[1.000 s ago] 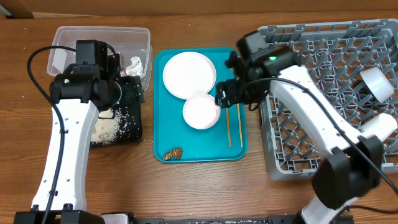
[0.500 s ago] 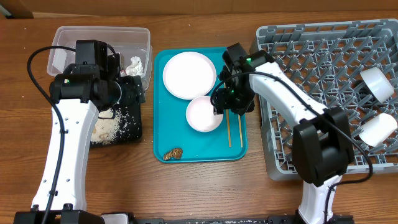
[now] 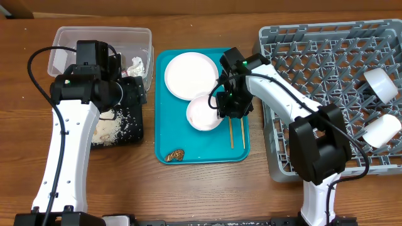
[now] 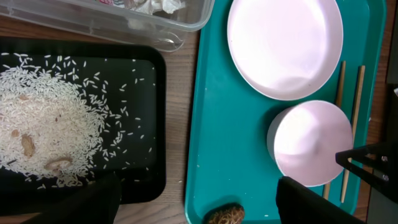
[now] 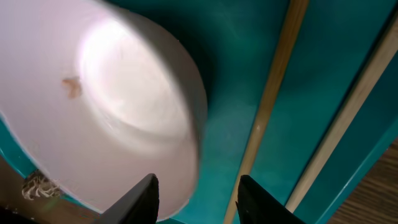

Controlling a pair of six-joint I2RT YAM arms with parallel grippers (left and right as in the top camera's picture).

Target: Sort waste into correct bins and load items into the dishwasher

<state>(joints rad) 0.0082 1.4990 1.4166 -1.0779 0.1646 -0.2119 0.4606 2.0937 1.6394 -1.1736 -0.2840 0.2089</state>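
plate (image 3: 191,75) 1 | bowl (image 3: 202,113) 1 | chopsticks (image 3: 230,135) 2 | white vessels (image 3: 381,83) 2 | scrap (image 3: 176,154) 1 | tub (image 3: 63,34) 1 | black tray (image 3: 135,125) 1 | teal tray (image 3: 163,125) 1 | rack (image 3: 326,56) 1

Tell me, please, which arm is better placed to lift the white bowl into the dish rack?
Right. The right claw is open astride the rim of the white bowl on the teal tray, with the dish rack on its side. The left claw is farther off, near the black tray.

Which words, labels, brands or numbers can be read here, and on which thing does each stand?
None can be read. The teal tray, the white plate, the white bowl, the black tray, the clear tub and the dish rack show no text; the green light on the right arm is no sign.
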